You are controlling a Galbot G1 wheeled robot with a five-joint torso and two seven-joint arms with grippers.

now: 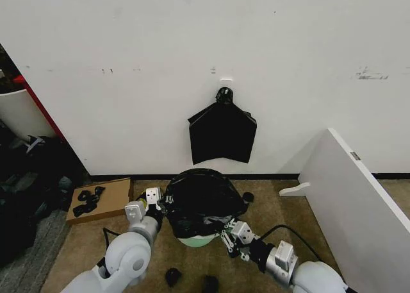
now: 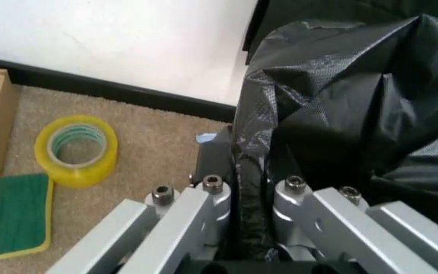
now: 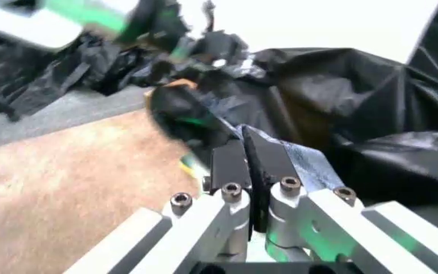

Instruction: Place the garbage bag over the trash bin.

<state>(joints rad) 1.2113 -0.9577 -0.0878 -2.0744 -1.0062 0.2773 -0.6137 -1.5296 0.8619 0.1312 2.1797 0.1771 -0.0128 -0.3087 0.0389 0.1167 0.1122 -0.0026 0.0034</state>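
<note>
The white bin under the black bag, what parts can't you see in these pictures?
- Trash bin: in the head view the garbage bag hides all but a pale strip at its base.
- Bin rim: covered by the bag.
- Left gripper: its fingertips are buried in bag folds.
- Right gripper: the floor behind it is blurred.

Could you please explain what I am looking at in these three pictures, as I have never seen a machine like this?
This is a wheeled robot with two arms, each ending in a claw. The wide picture comes from a camera on its head, looking down at a carpeted floor by a white wall. The other two come from cameras on its wrists. The black garbage bag is draped over the white trash bin, whose lower part shows beneath. The left claw is shut on the bag's edge at one side, and the right claw is shut on the bag at the other. Nearby on the floor lie a roll of yellow tape, a green sponge and a cardboard box.
</note>
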